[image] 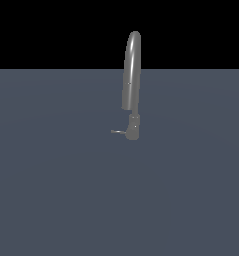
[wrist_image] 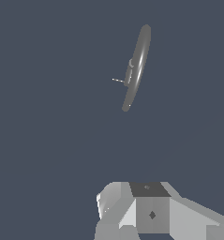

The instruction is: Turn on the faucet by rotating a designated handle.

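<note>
You see the faucet [image: 132, 75] standing on the surface [image: 51, 190], toward its far edge and slightly to the exterior view's right. Its handle [image: 118, 132] juts from the base toward the exterior view's left.

No text, label, brand, number or sign can be read in either view. The faucet [image: 132, 75] is plain grey metal with no lettering, and the grey surface around it is unmarked. The robot's pale body in the wrist view bears only a small dark diamond mark, no writing.
</note>
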{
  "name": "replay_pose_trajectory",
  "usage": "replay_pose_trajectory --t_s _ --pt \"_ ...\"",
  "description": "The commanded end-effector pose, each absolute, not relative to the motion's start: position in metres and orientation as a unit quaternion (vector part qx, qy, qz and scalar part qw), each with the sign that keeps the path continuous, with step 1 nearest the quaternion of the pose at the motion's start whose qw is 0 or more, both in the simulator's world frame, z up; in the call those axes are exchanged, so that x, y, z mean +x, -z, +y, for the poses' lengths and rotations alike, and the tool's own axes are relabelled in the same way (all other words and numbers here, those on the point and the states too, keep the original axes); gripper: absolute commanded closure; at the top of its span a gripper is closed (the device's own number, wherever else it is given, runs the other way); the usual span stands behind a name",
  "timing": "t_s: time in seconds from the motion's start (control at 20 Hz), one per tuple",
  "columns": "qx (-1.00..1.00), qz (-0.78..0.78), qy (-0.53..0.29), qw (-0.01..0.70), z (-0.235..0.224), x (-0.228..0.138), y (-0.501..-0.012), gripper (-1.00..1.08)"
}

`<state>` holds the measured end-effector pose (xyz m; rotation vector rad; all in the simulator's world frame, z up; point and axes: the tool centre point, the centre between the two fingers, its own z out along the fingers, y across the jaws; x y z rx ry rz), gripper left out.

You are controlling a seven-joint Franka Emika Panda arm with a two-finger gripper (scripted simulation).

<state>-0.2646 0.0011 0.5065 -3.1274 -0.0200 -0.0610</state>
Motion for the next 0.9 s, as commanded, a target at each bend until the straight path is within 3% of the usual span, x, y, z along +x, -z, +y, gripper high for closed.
replay_pose_trajectory --t_s 0.0,0.4,0.85 --pt "-1.000 -0.006 0.019 0.007 0.001 -0.265 -0.507 1.08" --pt "-0.999 -0.039 0.016 -0.025 0.008 -0.254 -0.497 1.08" --pt "-0.981 -0.146 0.005 -0.128 0.031 -0.222 -0.463 1.08"
